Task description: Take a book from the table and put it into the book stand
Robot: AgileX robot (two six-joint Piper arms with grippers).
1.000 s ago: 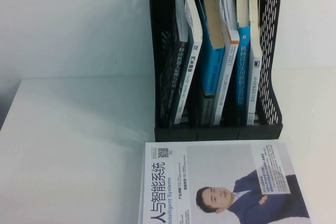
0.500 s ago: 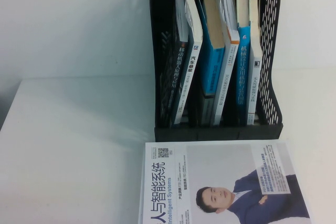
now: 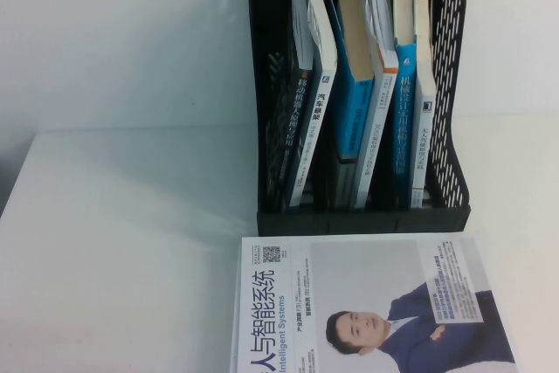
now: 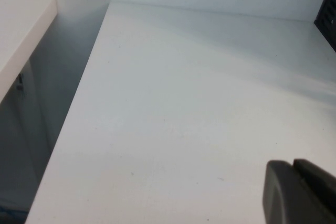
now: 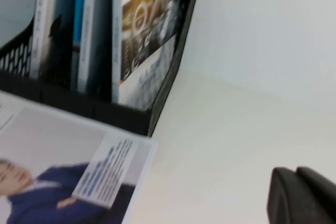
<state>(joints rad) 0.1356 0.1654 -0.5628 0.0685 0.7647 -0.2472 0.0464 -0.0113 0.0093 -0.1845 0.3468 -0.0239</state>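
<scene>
One book stand (image 3: 450, 76) (three slots), about seven upright books inside, one book (image 3: 367, 303) flat on the table (image 3: 122, 251)

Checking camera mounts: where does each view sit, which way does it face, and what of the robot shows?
High view: raised on robot's side, looking down at the table, book stand and white book; no arms.
Left wrist: over bare table; left hand shut, empty.
Right wrist: toward stand's right wall; right hand at the corner.
Shared: high and right wrist both show stand and white book.

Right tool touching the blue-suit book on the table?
Apart. Right wrist view shows the right tool over bare table, a clear strip of white between it and the blue-suit book.
</scene>
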